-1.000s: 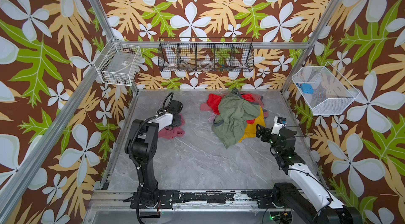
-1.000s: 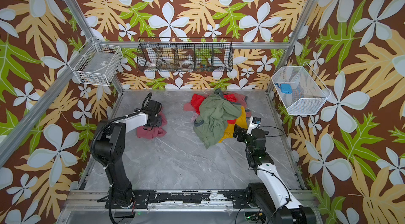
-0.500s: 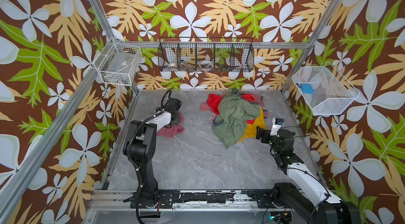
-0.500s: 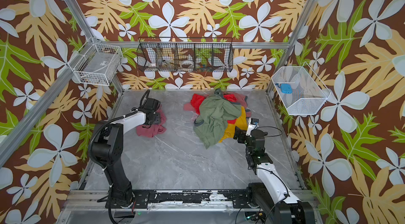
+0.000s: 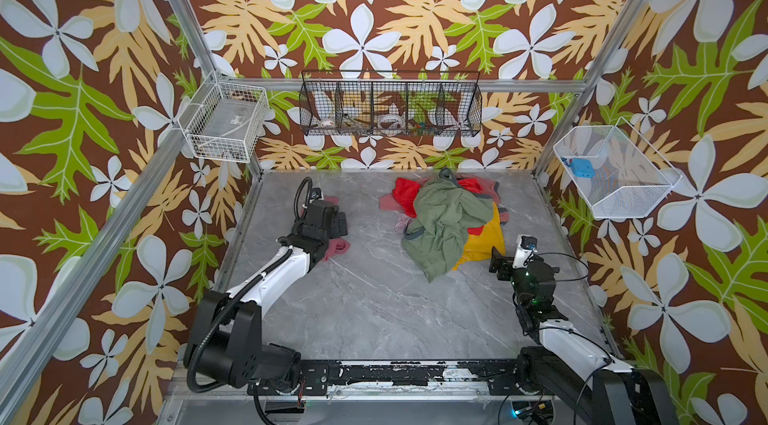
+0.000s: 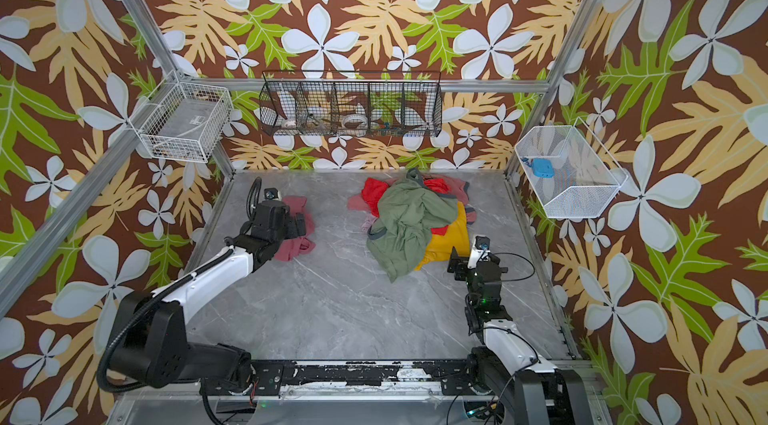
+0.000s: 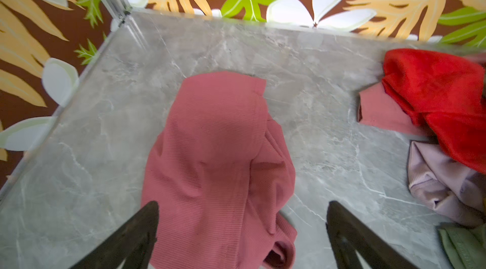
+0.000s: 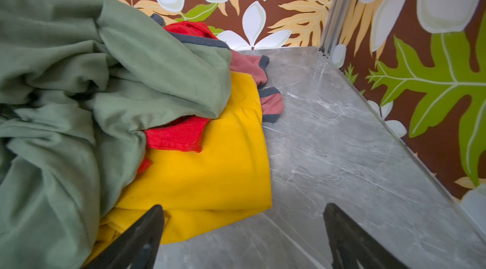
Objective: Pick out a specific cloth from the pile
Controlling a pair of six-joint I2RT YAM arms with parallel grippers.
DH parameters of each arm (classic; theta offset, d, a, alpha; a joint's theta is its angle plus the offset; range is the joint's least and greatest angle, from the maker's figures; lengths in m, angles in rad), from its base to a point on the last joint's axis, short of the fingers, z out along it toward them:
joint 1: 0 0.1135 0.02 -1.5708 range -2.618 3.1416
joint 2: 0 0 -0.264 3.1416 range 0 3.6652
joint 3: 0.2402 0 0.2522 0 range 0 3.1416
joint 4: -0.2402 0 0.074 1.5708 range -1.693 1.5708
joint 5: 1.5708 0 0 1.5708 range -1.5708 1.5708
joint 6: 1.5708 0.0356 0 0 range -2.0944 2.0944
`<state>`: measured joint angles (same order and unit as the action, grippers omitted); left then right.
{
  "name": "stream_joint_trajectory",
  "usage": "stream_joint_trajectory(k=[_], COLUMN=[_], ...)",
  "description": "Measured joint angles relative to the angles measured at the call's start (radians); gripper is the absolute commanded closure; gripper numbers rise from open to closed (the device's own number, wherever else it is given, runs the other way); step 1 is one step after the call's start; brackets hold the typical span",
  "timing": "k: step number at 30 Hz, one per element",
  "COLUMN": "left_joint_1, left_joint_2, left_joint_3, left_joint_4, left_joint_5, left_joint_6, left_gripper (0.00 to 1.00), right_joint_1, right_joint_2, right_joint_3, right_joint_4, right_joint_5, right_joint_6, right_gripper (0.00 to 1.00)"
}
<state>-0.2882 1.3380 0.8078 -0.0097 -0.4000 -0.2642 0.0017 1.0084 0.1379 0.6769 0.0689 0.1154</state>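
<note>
The dusty pink cloth (image 7: 215, 149) lies crumpled on the grey table at the left, apart from the pile (image 5: 444, 219). Both top views show it (image 5: 334, 249) (image 6: 296, 206) partly hidden under my left gripper (image 5: 338, 223) (image 6: 303, 225). In the left wrist view that gripper (image 7: 242, 207) is wide open, its fingers astride the cloth's near end and gripping nothing. The pile (image 6: 407, 215) is olive green over red and yellow. My right gripper (image 5: 496, 265) (image 6: 455, 263) (image 8: 243, 209) stands open at the yellow garment's (image 8: 210, 175) near corner, holding nothing.
A pale lilac cloth (image 7: 441, 183) and a bright red one (image 7: 434, 83) sit at the pile's left edge. On the walls hang a black wire basket (image 5: 390, 111), a white basket (image 5: 226, 124) and a white basket with a blue item (image 5: 615, 173). Patterned walls close the table in.
My left gripper has opened wide and let go of the pink cloth, which now rests on the table. The right arm has barely shifted.
</note>
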Motion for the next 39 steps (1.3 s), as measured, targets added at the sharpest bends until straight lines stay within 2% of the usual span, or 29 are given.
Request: stream_joint_trajectory(k=[6, 13, 20, 26, 30, 35, 39], left_joint_1=[0.000, 0.000, 0.001, 0.011, 0.016, 0.062, 0.106], left_joint_2=[-0.180, -0.262, -0.264, -0.258, -0.264, -0.274, -0.227], left_joint_3=[-0.179, -0.289, -0.357, -0.380, -0.416, -0.508, -0.594], left_joint_4=[0.086, 0.165, 0.261, 0.327, 0.373, 0.514, 0.682], left_joint_5=[-0.109, -0.194, -0.231, -0.238, -0.239, -0.218, -0.187], left_joint_6=[-0.004, 0.006, 0.039, 0.056, 0.061, 0.089, 0.113], left_gripper=[0.00, 0.00, 0.00, 0.00, 0.00, 0.00, 0.00], right_joint_1=[-0.001, -0.001, -0.001, 0.002, 0.005, 0.006, 0.007], right_joint_2=[0.115, 0.241, 0.307, 0.443, 0.450, 0.453, 0.453], right_joint_3=[0.024, 0.058, 0.060, 0.080, 0.087, 0.091, 0.091], right_joint_4=[0.143, 0.235, 0.317, 0.388, 0.406, 0.411, 0.411], right_joint_5=[0.042, 0.051, 0.034, 0.009, 0.005, 0.006, 0.005], right_joint_6=[-0.041, -0.053, -0.051, -0.051, -0.052, -0.056, -0.056], right_gripper=[0.09, 0.10, 0.10, 0.10, 0.00, 0.01, 0.00])
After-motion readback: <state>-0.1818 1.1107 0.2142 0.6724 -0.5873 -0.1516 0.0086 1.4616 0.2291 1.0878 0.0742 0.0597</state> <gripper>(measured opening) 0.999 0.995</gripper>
